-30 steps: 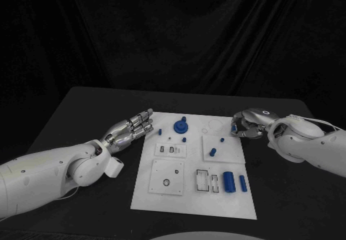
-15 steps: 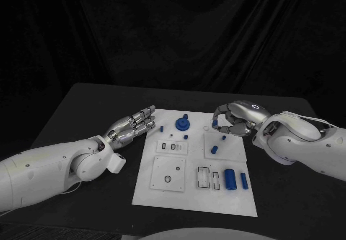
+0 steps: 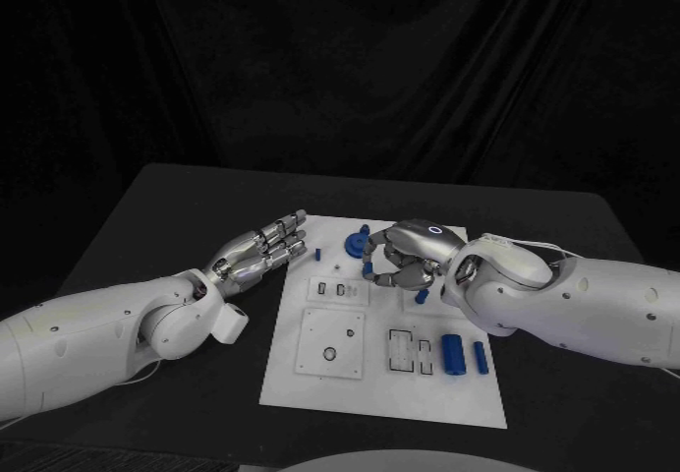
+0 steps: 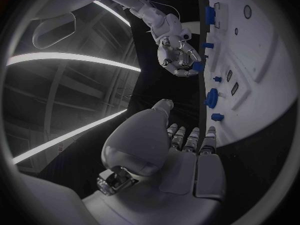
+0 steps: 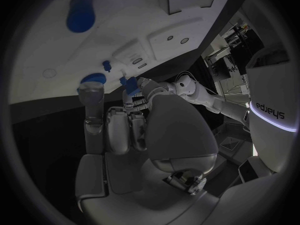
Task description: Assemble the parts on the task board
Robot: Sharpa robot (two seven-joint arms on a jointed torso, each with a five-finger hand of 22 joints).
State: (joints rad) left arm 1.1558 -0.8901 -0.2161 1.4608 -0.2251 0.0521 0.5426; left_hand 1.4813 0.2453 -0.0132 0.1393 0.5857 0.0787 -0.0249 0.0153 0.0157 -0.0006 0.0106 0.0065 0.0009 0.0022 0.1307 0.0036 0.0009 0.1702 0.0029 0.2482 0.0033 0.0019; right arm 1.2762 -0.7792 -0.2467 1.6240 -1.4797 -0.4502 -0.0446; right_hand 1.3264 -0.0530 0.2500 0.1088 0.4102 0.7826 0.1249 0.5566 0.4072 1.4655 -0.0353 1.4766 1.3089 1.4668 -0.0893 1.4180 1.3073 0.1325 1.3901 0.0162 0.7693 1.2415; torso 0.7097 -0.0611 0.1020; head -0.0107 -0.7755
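Observation:
The white task board [image 3: 329,388] lies mid-table. My right hand [image 3: 404,258] hovers over its far middle with fingers curled, pinching a small blue part [image 4: 197,66], which also shows at the fingertips in the right wrist view [image 5: 129,83]. Just beside that hand stands a round blue knob [image 3: 358,242]. My left hand [image 3: 262,251] is held flat with fingers stretched out side by side, holding nothing, just off the board's far left edge. A small blue peg [image 3: 316,255] stands near its fingertips. A thick blue cylinder [image 3: 452,354] and a slimmer one [image 3: 480,358] lie on the board's near right.
The board has several raised white blocks with slots and holes, such as the square one [image 3: 329,342] at near left. Another small blue piece [image 3: 421,295] stands under my right forearm. Black table [image 3: 156,216] surrounds the board, with a dark curtain behind.
My right hand has travelled left from the board's far right edge to over its far middle, carrying the small blue part. The left hand has barely moved.

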